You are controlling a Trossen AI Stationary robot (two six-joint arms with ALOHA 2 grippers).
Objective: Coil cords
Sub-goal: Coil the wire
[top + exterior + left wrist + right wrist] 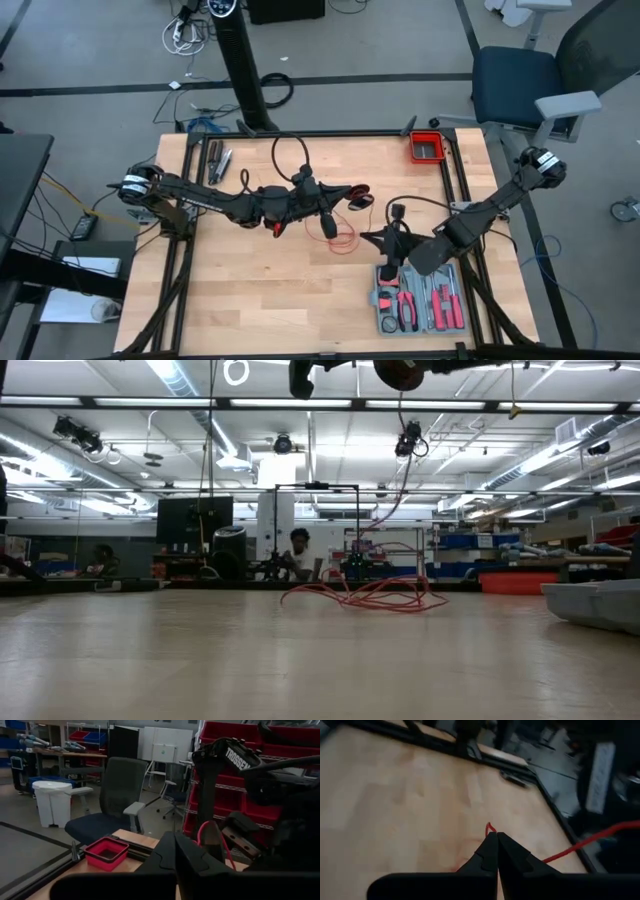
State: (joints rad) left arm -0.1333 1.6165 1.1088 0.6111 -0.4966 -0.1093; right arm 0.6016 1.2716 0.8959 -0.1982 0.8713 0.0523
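one red cord (343, 238) mid-table, pinched by two closed grippers: left gripper (352, 196), right gripper (368, 238).

A large workshop-lab: strip ceiling lights (180, 372), red storage bins (280, 795), office chair (107, 800), distant workbenches (90, 582).

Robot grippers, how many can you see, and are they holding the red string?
2. The left gripper is over the table's middle, shut on the red cord. The right gripper, near the grey tool case, is also shut on the cord.

Right gripper (497, 836) jaws pinched on red cord (490, 826), above wooden table (395, 805).
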